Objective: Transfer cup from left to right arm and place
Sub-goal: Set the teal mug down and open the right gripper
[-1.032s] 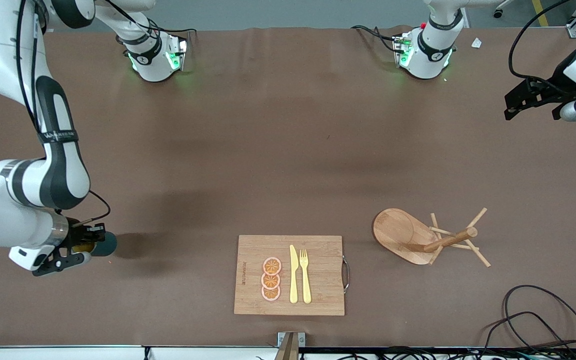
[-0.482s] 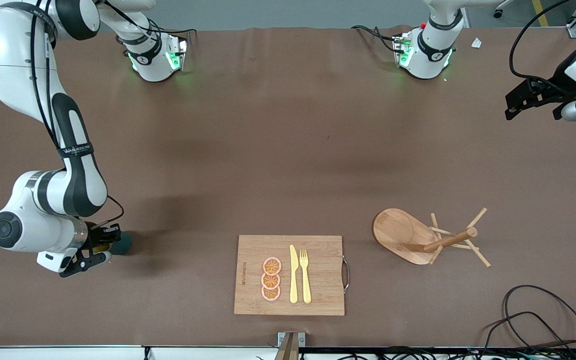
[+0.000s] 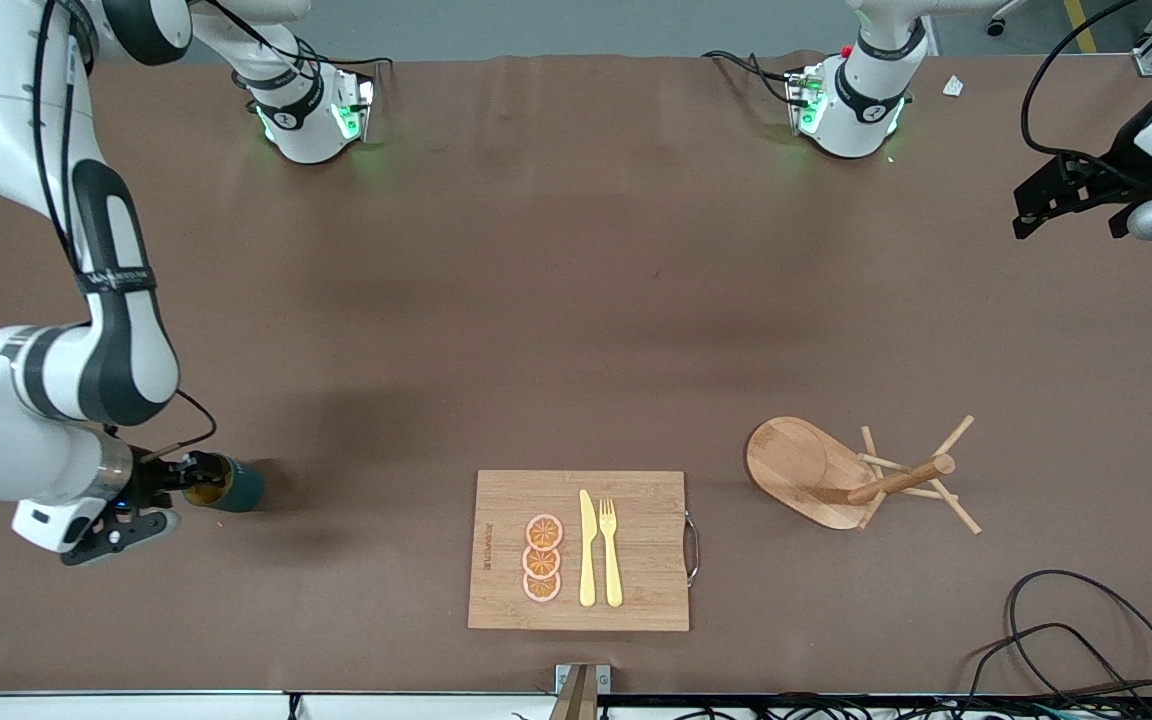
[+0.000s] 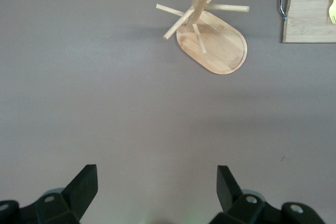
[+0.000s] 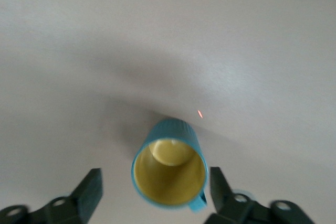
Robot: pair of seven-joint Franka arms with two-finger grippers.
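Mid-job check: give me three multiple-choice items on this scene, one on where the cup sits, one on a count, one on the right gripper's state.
1. Where is the cup?
A. on the cutting board
B. on the table, toward the right arm's end
C. on the peg rack

2. How many orange slices lie on the cutting board?
A. two
B. three
C. five

3. The right gripper is:
A. open, fingers apart on either side of the cup
B. shut on the cup
C. shut on the fork

Answers: 1 B, it sits on bare tabletop; 2 B, three in a row; 3 A, gaps show beside the cup.
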